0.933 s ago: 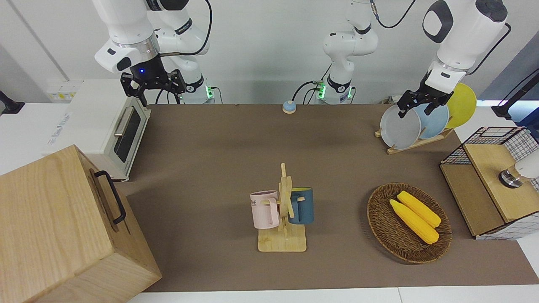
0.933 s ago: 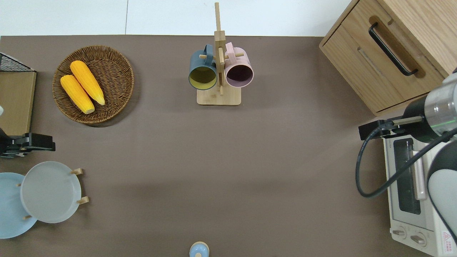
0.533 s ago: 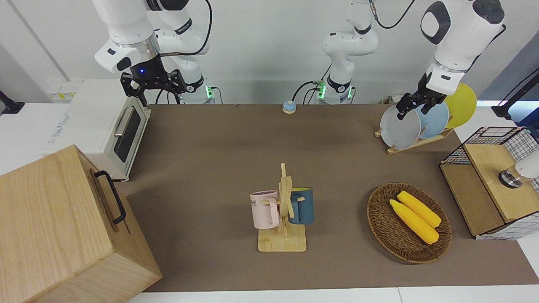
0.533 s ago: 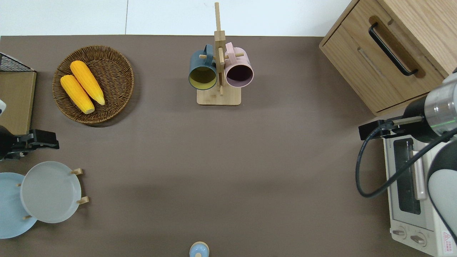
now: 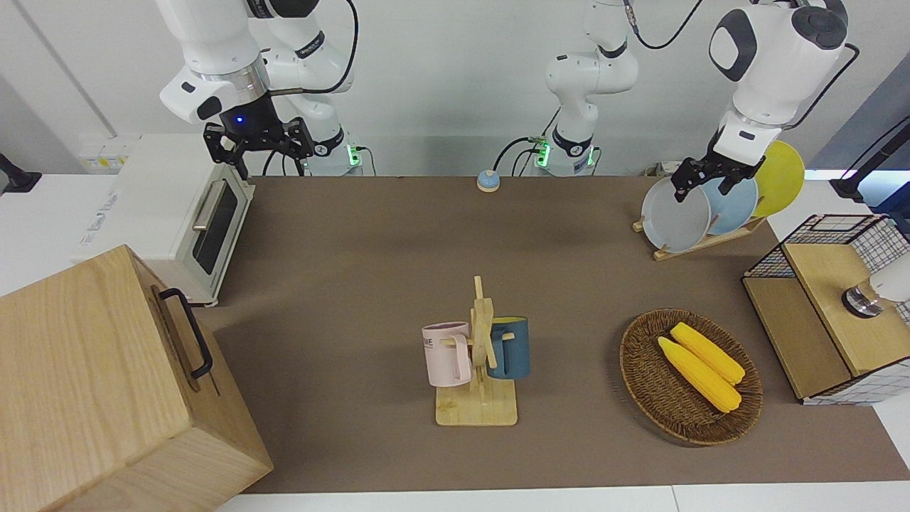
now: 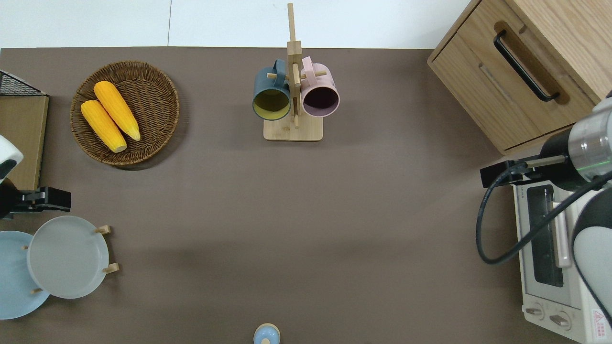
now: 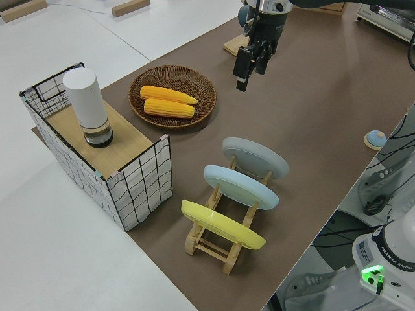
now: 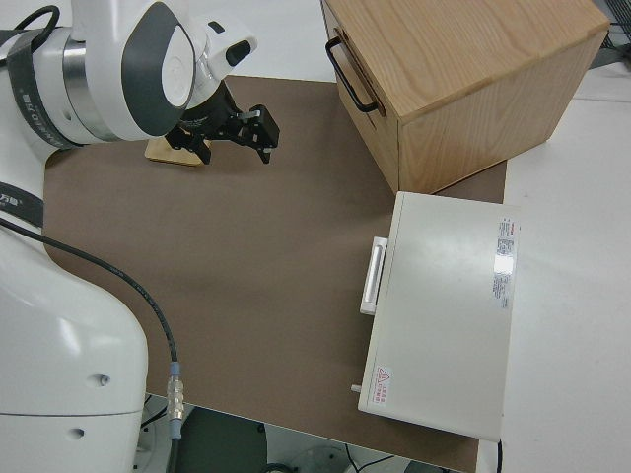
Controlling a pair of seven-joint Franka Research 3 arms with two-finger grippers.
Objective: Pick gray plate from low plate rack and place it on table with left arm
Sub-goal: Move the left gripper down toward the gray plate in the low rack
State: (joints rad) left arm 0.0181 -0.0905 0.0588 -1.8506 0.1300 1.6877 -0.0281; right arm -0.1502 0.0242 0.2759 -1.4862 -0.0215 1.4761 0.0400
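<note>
— Gray plate (image 6: pixel 67 256) — where is it found?

— It is seen propped on edge in the low plate rack (image 7: pixel 224 243), in the slot farthest from the yellow plate (image 7: pixel 222 224), with the light blue plate (image 7: pixel 241 186) between the two. Its face is turned toward the open table (image 6: pixel 306 215).

— And how is the left gripper (image 7: pixel 247 63) placed relative to the rack?

— It is held in the air, clear of the rack; from overhead it is seen over bare table just farther from the robots than the plate's rim. The fingers are seen parted, and nothing is held.

— What does the next move depend on?

— The plate's thin rim, it is judged — it runs across the rack, so the parted fingers would have to be lined up to straddle that top edge. The right gripper (image 5: pixel 258 140) is parked.
</note>
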